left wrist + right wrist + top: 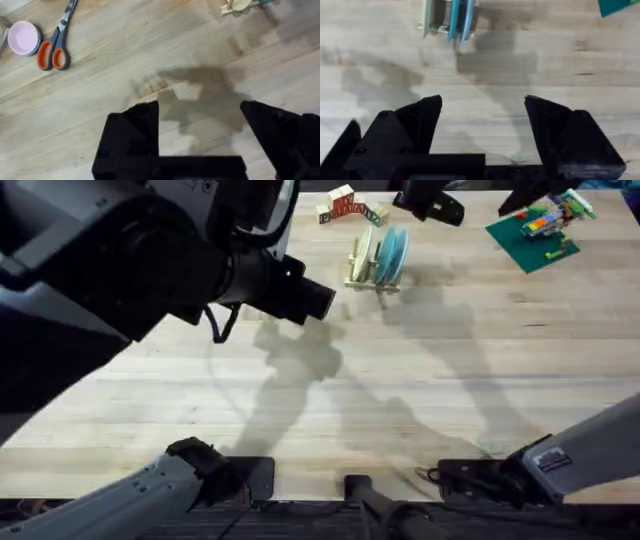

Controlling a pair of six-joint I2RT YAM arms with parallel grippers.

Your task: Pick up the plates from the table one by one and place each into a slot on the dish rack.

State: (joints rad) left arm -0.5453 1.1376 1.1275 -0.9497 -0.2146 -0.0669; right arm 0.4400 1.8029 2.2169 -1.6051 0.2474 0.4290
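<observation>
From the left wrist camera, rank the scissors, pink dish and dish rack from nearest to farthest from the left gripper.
Left gripper, fingers open over bare table:
1. Scissors, off to one side, orange handles toward the gripper.
2. Pink dish, just beyond the scissors on that same side.
3. Dish rack, on the opposite side at the view's edge; whether it lies farther than the pink dish is too close to call.

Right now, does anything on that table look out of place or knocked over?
Nothing stands out. The cream plate and blue plate stand upright in the dish rack, not toppled. Both the left end effector and the right end effector are open and empty above bare table.
</observation>
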